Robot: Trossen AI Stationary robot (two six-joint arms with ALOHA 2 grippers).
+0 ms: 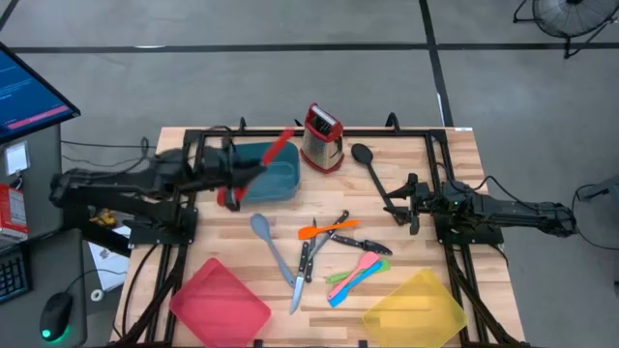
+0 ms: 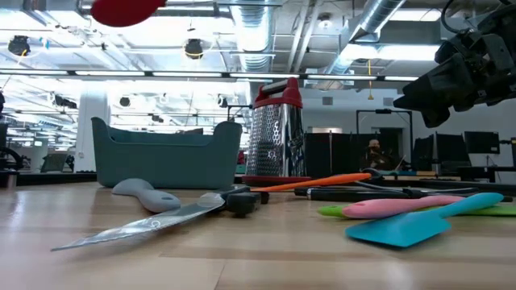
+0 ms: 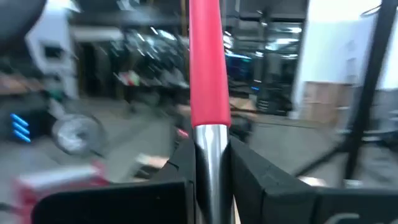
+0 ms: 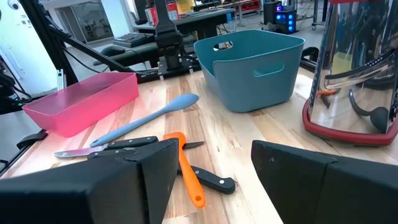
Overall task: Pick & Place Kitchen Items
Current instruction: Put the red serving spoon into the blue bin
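My left gripper (image 1: pixel 235 182) is shut on a red spoon (image 1: pixel 279 147), which it holds up over the left end of the teal tray (image 1: pixel 276 179). The spoon's red bowl (image 2: pixel 121 10) shows at the top of the low view. My right gripper (image 1: pixel 398 205) is open and hovers near the table's right side, beside the black ladle (image 1: pixel 372 169). On the table lie the grey-blue spoon (image 1: pixel 271 244), the black-handled knives (image 1: pixel 308 261), an orange utensil (image 1: pixel 329 230), and pink, green and blue utensils (image 1: pixel 358 273). My left gripper pinches the red spoon between its two fingers on the bare steel shank (image 3: pixel 210 155), just below the red handle (image 3: pixel 205 62). The fingers come roughly level from the table's left and lie across the shank. The spoon is lifted clear and slants over the tray.
The steel grater with a red top (image 1: pixel 322 138) stands on the table at the far side, right of the teal tray. A red tray (image 1: pixel 221 300) sits at the near left and a yellow tray (image 1: pixel 416 309) at the near right. Black frame rails run along both table sides.
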